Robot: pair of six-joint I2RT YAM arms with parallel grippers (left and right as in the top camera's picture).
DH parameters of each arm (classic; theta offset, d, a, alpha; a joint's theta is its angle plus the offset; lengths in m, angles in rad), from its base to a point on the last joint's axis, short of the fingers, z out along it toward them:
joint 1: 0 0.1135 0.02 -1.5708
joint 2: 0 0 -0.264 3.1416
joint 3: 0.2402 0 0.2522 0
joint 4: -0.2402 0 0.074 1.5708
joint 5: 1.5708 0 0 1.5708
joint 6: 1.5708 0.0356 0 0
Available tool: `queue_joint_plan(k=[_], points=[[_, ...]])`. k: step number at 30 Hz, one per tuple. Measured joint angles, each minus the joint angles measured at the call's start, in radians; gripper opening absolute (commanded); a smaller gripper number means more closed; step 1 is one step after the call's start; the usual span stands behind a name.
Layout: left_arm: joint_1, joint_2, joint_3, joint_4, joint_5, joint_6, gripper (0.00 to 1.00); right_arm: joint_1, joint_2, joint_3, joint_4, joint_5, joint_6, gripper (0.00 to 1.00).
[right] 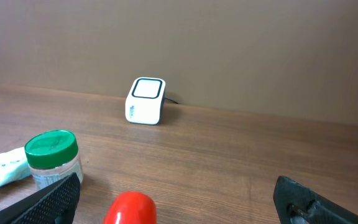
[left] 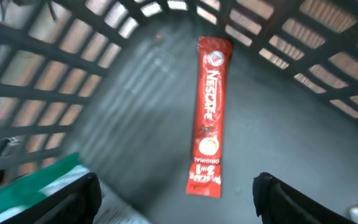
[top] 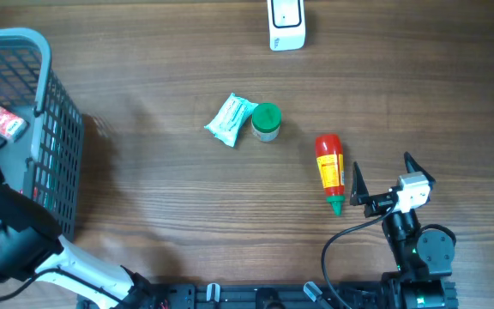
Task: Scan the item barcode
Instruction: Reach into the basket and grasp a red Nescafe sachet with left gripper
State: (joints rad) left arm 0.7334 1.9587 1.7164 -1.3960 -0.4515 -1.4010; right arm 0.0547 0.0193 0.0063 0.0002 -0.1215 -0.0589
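— Wood-grain surface (top: 161, 215) is recorded throughout. What is found at its left edge?

— A grey wire basket (top: 54, 112) is stood there. The left end effector (left: 176, 196) is lowered inside it with its fingers spread wide and nothing clasped. It is judged to be set for a pick of the sachet (left: 207, 115).

— How is the sachet described?

— It is a long red Nescafé stick, laid flat on the basket floor. Its printed face is uppermost and its lower end is nearest the fingers. No barcode can be made out on that face.

— And further right?

— A pale packet (top: 230, 120) and a green-lidded jar (top: 266, 122) are left touching mid-surface. The white scanner (top: 286, 24) is set at the far edge, judged reachable by either arm. A red bottle (top: 330, 172) is laid on its side. The right end effector (top: 382, 167) is held released just beside it, apparently in reserve.
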Motion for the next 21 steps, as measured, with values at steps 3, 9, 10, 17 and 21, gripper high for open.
queue_joint_plan(k=[3, 9, 10, 17, 21], points=[[0.0, 0.008, -0.114, 0.116, 0.0, -0.001, 0.81, 0.0, 0.0, 0.0, 0.0, 0.0, 0.0, 1.0], [0.0, 0.01, -0.324, 0.437, -0.004, 0.112, 0.77, 0.0, 0.0, 0.0, 0.0, 0.0, 0.0, 1.0], [0.0, 0.011, -0.337, 0.457, -0.005, 0.135, 0.77, 0.0, 0.0, 0.0, 0.0, 0.0, 0.0, 1.0], [0.014, 0.011, -0.348, 0.48, -0.005, 0.195, 0.77, 0.0, 0.0, 0.0, 0.0, 0.0, 0.0, 1.0], [0.053, 0.011, -0.377, 0.504, -0.005, 0.204, 0.77, 0.0, 0.0, 0.0, 0.0, 0.0, 0.0, 1.0]])
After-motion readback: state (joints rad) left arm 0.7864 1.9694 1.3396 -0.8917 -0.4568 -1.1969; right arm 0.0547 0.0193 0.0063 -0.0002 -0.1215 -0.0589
